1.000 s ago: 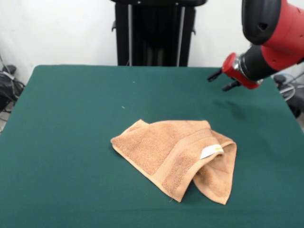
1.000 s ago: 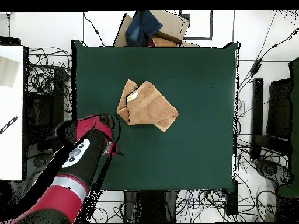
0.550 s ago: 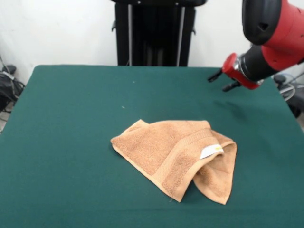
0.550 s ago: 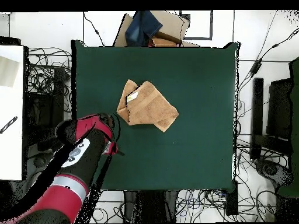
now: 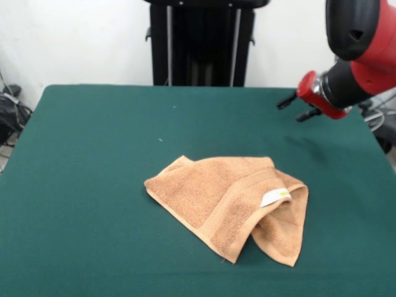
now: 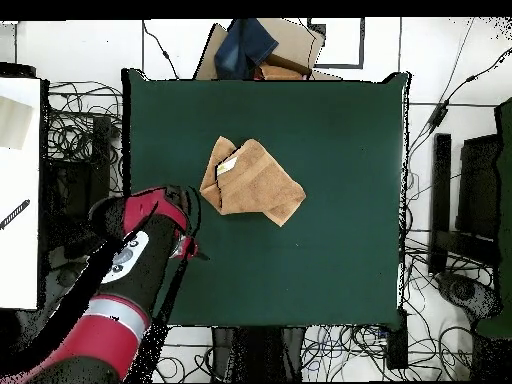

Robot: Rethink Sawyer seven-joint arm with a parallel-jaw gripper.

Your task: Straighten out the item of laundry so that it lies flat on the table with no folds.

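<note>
Towel (image 5: 232,204) lies mid-desk (image 5: 93,136), well apart from the fingers (image 5: 297,106), nearer the camera in front view; fingers look spread apart, holding nothing, up over desk's edge. One corner w/ white tag (image 5: 275,197) is folded over the rest; best approach probably: come down on that flap by the tag, pinch top layer only, pull outward & low; avoid grabbing both layers.

A robotics lab — cable tangles (image 6: 78,130) around a green-clothed table (image 6: 330,240) — white walls.
</note>
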